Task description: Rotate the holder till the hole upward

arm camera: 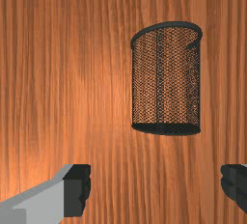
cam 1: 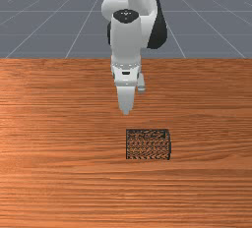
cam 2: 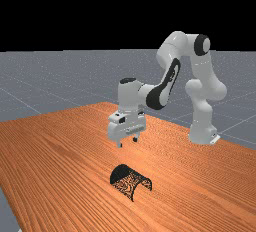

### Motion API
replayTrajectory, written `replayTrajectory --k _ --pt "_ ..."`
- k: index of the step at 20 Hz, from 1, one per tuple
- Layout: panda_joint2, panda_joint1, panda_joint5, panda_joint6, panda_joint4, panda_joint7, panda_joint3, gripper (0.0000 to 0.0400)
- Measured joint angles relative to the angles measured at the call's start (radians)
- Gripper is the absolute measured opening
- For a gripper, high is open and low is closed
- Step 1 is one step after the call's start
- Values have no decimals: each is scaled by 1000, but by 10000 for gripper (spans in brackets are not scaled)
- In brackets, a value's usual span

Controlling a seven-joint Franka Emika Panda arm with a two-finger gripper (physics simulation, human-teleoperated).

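Note:
In the front view the gripper [cam 1: 126,111] hangs above the table, behind and a little left of the holder [cam 1: 148,144]. The holder, a black mesh cup, lies on its side, its mouth facing the front view's right. From the far view, the gripper [cam 2: 128,143] is well above the holder [cam 2: 121,174], whose dark closed base is at the farther end and whose open mouth faces nearer. Seen from the wrist, the gripper [arm camera: 155,188] stands wide open, nothing between its fingers; the base of the holder [arm camera: 166,129] is the end closer to them.
The orange-brown table [cam 1: 59,124] carries the holder. In the far view the arm's base stands at the table's far right side, and the arm arches over from there. A table edge runs along the far view's lower left.

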Motion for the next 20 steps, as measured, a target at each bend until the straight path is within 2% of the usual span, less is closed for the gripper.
replayTrajectory --k 1,2,3,5,6,7,8,9,11,14,15,17,18,19,20 --pt "0 0 0 0 0 0 0 243" --pt "0 0 0 0 0 0 0 148" --pt "0 0 0 0 0 0 0 90" --pt "0 0 0 0 0 0 0 33" --pt "0 5 -12 0 0 11 -5 177" --pt "0 7 -15 0 0 14 -6 265" --pt "0 10 -19 0 0 19 -7 318" --pt "0 8 -12 0 0 17 -4 350" --pt "1 20 -6 -1 1 53 0 382" --pt "3 35 10 -1 4 54 20 396" --pt "6 12 86 0 6 8 56 397" --pt "11 39 82 1 13 47 66 399" --pt "17 39 114 3 18 43 87 399" --pt "22 53 118 4 26 63 96 400" --pt "26 90 68 2 34 123 80 400"
